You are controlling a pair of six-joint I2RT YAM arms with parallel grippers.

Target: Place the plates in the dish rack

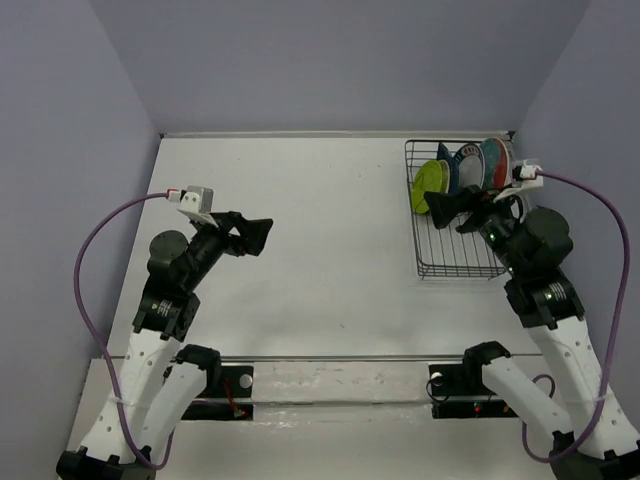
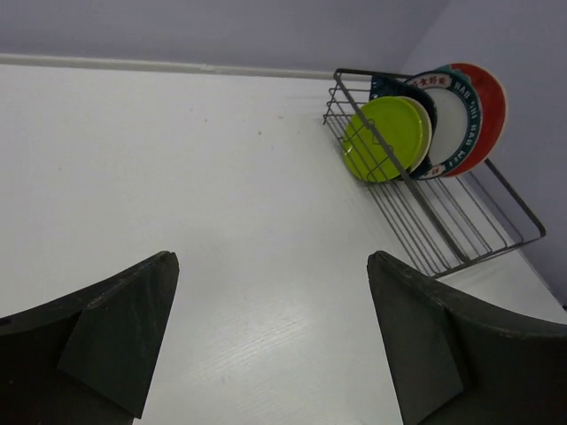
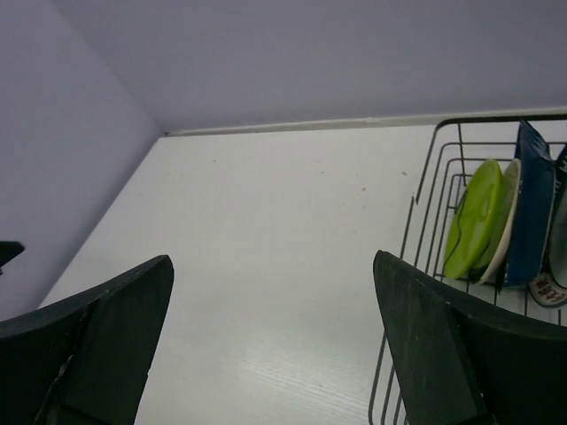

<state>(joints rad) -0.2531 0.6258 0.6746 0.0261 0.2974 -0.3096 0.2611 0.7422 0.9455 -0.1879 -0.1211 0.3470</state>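
While my left gripper (image 1: 262,237) hangs spread wide over the white table (image 1: 330,260), my right gripper (image 1: 445,212) gapes empty beside the black wire dish rack (image 1: 450,255). On edge at its far end stand:
- lime-green round plate (image 2: 383,140)
- small cream plate (image 3: 507,212)
- dark teal plate (image 3: 534,208)
- navy-rimmed white plate (image 2: 452,119)
- red floral plate (image 2: 492,97)

Likely stiff, slick, chippable; pinch top rims. Tines and neighbouring plates crowd access.

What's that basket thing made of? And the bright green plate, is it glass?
The dish rack looks like thin metal wire: skinny dark bars you can see between. The lime-green plate isn't see-through, so not clear glass; its smooth, even, slightly shiny face suggests glazed ceramic or plastic, I can't tell which.
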